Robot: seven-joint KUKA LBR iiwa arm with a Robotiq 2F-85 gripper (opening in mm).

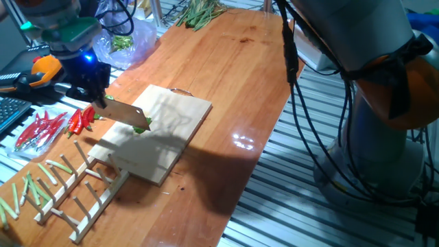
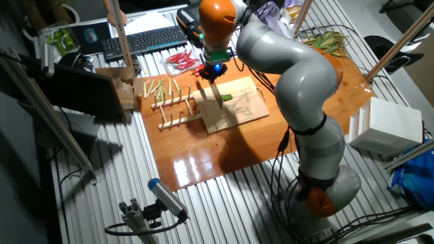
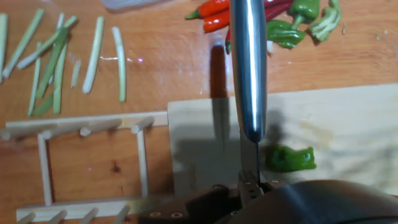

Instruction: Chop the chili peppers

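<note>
A small bright-green chili (image 3: 290, 158) lies whole on the pale wooden cutting board (image 3: 348, 124). It also shows in one fixed view (image 1: 142, 126) and in the other fixed view (image 2: 226, 97). My gripper (image 1: 90, 81) is shut on the blade of a knife (image 1: 123, 113). The steel blade (image 3: 249, 68) hangs over the board's left part, just left of the chili. I cannot tell whether it touches the chili. In the other fixed view the gripper (image 2: 213, 70) points down over the board (image 2: 237, 112).
Red chilies (image 3: 214, 14) and darker green pepper pieces (image 3: 286, 31) lie on the table beyond the board. Pale-green stalk sticks (image 3: 59, 56) and a wooden peg rack (image 1: 82, 195) are left of it. A plastic bag (image 1: 130, 41) and a keyboard (image 2: 142, 41) are farther off.
</note>
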